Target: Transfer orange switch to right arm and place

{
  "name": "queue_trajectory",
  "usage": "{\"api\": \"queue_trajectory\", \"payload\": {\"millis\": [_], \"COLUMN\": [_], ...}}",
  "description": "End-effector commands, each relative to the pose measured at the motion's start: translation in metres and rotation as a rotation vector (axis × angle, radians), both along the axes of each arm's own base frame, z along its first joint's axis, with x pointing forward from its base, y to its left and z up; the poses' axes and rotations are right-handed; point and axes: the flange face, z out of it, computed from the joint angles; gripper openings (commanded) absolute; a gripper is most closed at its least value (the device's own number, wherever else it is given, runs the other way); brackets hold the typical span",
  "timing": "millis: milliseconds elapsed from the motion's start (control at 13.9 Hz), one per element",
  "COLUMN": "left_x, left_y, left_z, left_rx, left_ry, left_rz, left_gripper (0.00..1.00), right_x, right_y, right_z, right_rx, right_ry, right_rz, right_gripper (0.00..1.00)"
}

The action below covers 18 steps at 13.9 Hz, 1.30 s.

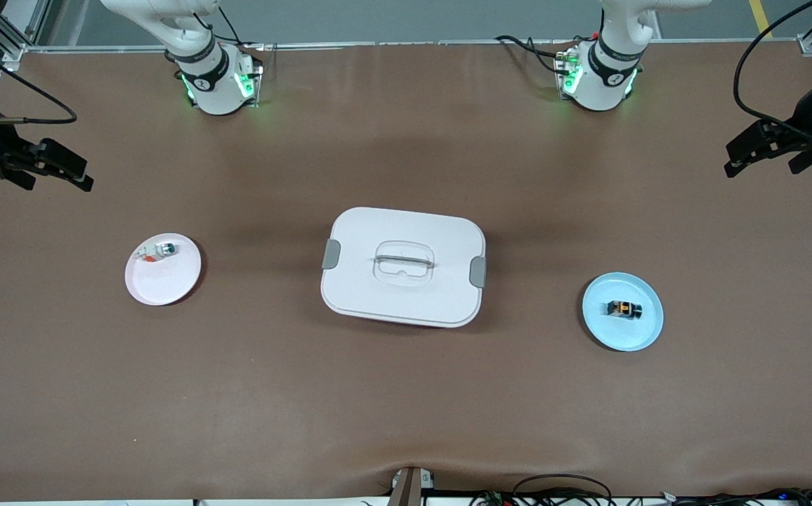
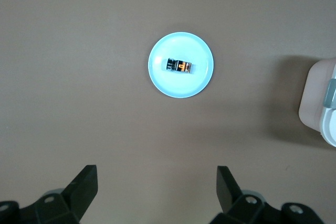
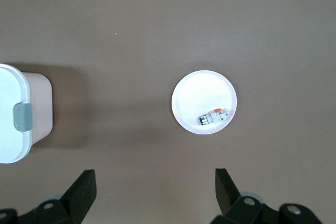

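Note:
The orange switch (image 1: 624,309), a tiny black box with an orange window, lies on a light blue plate (image 1: 622,341) toward the left arm's end of the table. The left wrist view shows the switch (image 2: 179,66) lying on its plate (image 2: 181,88). My left gripper (image 1: 736,158) hangs open and empty, high over the table's edge at its own end, well apart from the plate; its fingertips (image 2: 86,174) frame bare table. My right gripper (image 1: 79,172) hangs open and empty over the right arm's end, its own gap (image 3: 155,177) over bare table.
A white lidded box (image 1: 403,267) with grey clasps and a handle stands mid-table between the plates. A white plate (image 1: 164,284) toward the right arm's end holds a small white-green part (image 1: 160,249) with an orange-red tip, also in the right wrist view (image 3: 214,117).

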Motion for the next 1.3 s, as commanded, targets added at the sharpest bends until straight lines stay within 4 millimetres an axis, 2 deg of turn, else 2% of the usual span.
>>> {"api": "queue_trajectory", "payload": {"millis": [0,361,1010,1226], "left_x": [0.002,0.004,0.007,0.021], "left_y": [0.0,-0.001,0.0,-0.001], "left_z": [0.005,0.002,-0.003,-0.023], "left_rx": [-0.014,-0.012,-0.015,-0.041], "left_ry": [0.008,0.012,0.023,0.049], "left_rz": [0.003,0.002,0.013,0.012], "left_gripper": [1.0,1.0,1.0,1.0], "right_x": [-0.004,-0.004,-0.004,-0.003], "right_y": [-0.002,-0.007,-0.006,-0.005], "right_z": [0.003,0.002,0.002,0.001], "right_rx": [0.008,-0.013,-0.032,-0.032], "right_ry": [-0.007,-0.006,-0.006,-0.005], "right_rz": [-0.021,-0.031,-0.066,-0.063], "right_gripper": [1.0,1.0,1.0,1.0]}}
